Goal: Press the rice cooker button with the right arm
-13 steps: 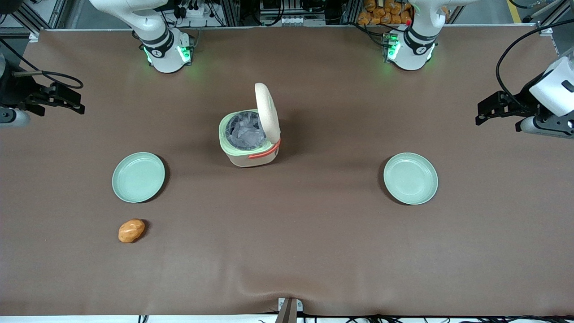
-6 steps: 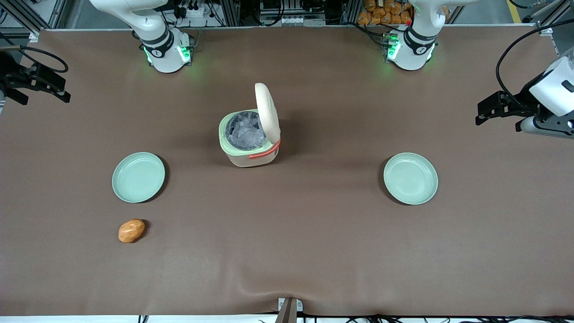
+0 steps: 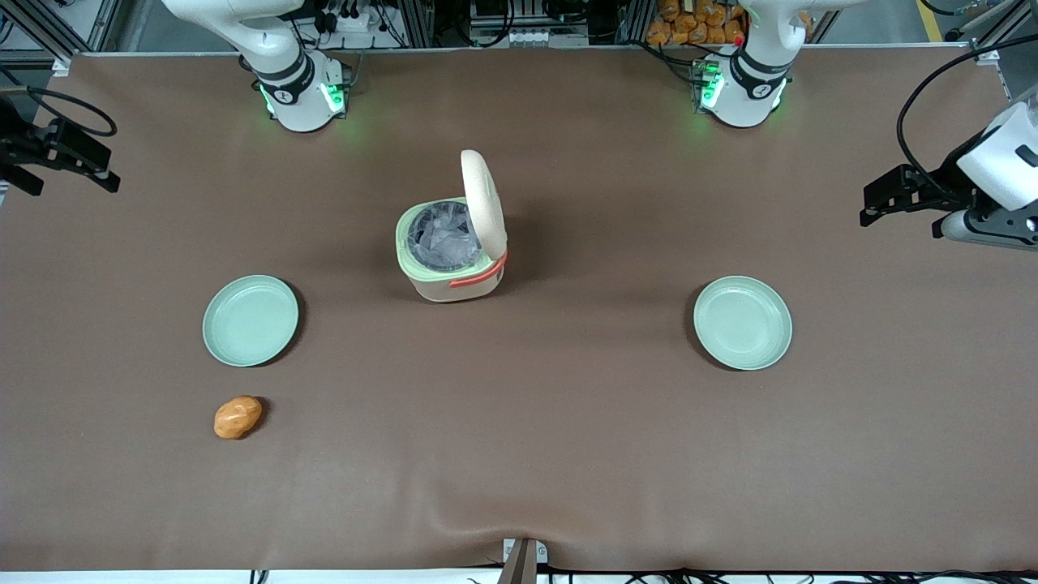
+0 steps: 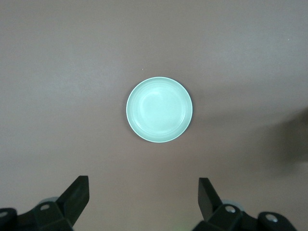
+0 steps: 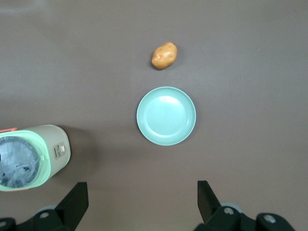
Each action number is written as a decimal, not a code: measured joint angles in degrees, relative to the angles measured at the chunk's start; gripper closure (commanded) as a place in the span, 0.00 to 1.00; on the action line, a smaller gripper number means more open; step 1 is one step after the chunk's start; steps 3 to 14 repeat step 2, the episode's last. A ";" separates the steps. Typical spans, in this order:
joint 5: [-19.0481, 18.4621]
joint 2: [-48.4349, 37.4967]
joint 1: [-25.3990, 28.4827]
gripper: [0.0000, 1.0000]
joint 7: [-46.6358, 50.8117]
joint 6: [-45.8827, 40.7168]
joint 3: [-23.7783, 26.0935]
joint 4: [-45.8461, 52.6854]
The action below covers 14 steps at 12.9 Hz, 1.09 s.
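Observation:
The rice cooker point(image 3: 451, 253) stands in the middle of the table with its cream lid swung up and its grey-lined pot showing. It also shows in the right wrist view point(image 5: 30, 162), with a small panel on its side. My right gripper point(image 3: 77, 162) hangs high over the working arm's end of the table, well apart from the cooker. In the right wrist view the gripper point(image 5: 142, 199) is open and empty, its two black fingers point(image 5: 75, 198) wide apart above bare table.
A pale green plate point(image 3: 250, 320) lies toward the working arm's end, also in the right wrist view point(image 5: 166, 115). A potato point(image 3: 238, 416) lies nearer the front camera than it. A second green plate point(image 3: 742, 322) lies toward the parked arm's end.
My right gripper has drawn away from the cooker toward the working arm's end of the table and farther from the front camera. The cooker, plates and potato have not moved.

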 measured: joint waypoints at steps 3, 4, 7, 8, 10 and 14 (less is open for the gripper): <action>0.00 -0.52 -0.21 0.00 -0.05 0.62 0.00 -1.06; 0.00 -0.52 -0.21 0.00 -0.05 0.62 0.00 -1.06; 0.00 -0.52 -0.21 0.00 -0.05 0.62 0.00 -1.06; 0.00 -0.52 -0.21 0.00 -0.05 0.62 0.00 -1.06; 0.00 -0.52 -0.21 0.00 -0.05 0.62 0.00 -1.06; 0.00 -0.52 -0.21 0.00 -0.05 0.62 0.00 -1.06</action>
